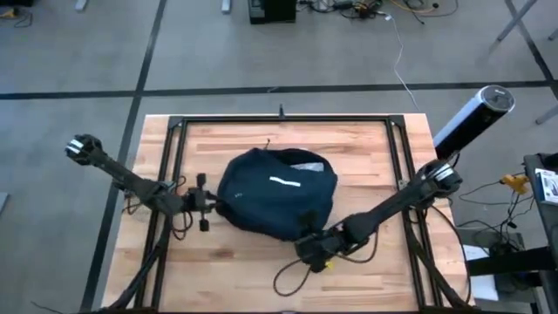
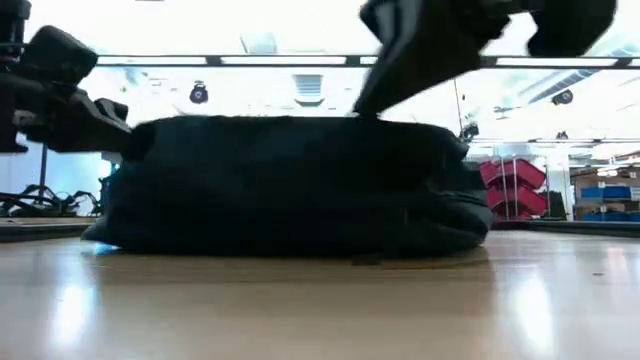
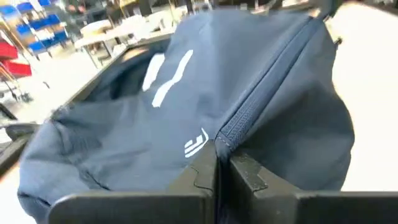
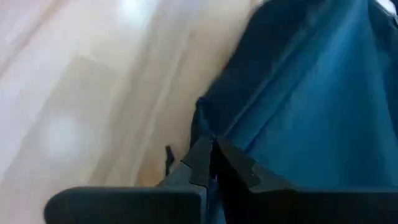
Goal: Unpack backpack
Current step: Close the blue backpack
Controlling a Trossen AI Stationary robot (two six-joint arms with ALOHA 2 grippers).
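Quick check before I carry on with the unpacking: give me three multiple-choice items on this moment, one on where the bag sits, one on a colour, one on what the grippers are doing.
1. Where does the backpack lie?
A. mid-table, between both arms
B. hanging off the table's far edge
C. on the floor

2. What colour is the short stripe on its outside?
A. red
B. white
C. yellow

3. How do the two grippers stand?
A. both wide open, high above the bag
B. only the left one is at the bag
C. both closed at the bag's edges

Answers:
1. A: the high view shows it in the middle of the wooden table, an arm on each side.
2. B: the stripe reads white on dark navy.
3. C: the left gripper is shut at the zipper seam and the right gripper is shut at a fabric edge.
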